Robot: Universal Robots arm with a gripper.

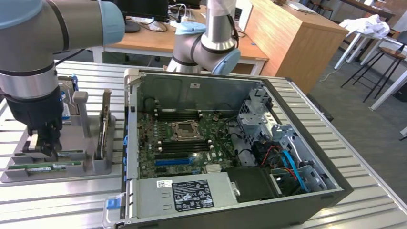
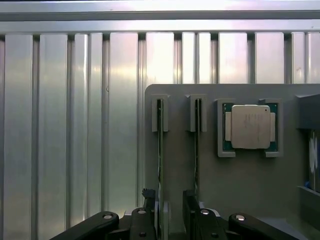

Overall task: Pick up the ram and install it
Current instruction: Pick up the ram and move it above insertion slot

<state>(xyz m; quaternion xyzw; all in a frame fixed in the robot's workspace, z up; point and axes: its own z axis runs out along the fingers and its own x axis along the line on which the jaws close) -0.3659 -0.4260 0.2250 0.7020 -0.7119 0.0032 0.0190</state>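
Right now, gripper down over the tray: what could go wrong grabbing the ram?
1. The open gripper straddles one ram stick, but the second stick runs right up to one finger; going lower could clip it.
2. The straddled stick seems nearer one finger than the other, so closing may push it sideways in its slots on the tray.
3. Both sticks stand on edge in narrow slots; a tilted lift could jam or bend one.

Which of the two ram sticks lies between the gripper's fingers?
The ram nearest the grey holder's edge, farthest from the processor; it runs between the open fingers. The other ram sits next to the processor.
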